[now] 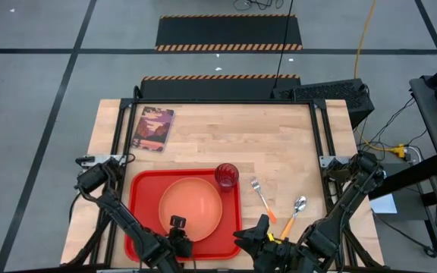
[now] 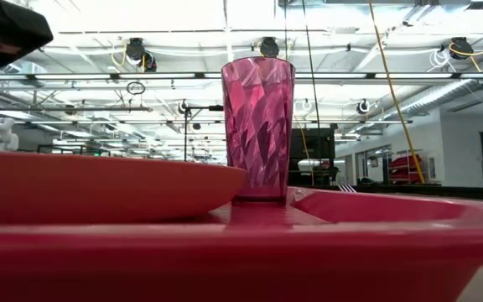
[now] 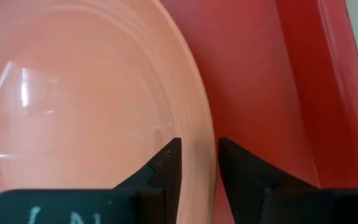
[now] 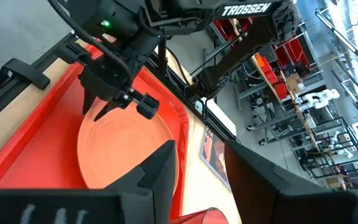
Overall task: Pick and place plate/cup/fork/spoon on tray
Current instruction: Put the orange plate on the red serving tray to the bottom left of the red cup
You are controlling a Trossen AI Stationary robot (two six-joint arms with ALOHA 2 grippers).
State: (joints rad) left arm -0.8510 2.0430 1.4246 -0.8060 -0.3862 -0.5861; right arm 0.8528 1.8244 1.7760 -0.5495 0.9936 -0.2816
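Observation:
The orange plate (image 1: 190,206) lies flat in the red tray (image 1: 141,189). The dark-red cup (image 1: 227,175) stands upright in the tray's far right corner. The fork (image 1: 262,199) and the spoon (image 1: 295,211) lie on the table to the right of the tray. My left gripper (image 3: 200,165) is open and points steeply down, its fingers astride the plate's near rim (image 3: 199,134). My right gripper (image 4: 201,165) hangs open above the table's near edge, right of the tray, with nothing between its fingers. My left gripper comes from above with one finger (image 3: 166,165) over the plate's inside and the other (image 3: 241,168) outside it, over the tray floor. The rim shows in the gap between them. I cannot tell whether either finger touches the plate, which lies flat on the tray.
A small book (image 1: 153,128) with a pictured cover lies at the table's far left. Bare wood shows between the book and the fork. Black frame rails (image 1: 322,136) run along the table's left and right sides.

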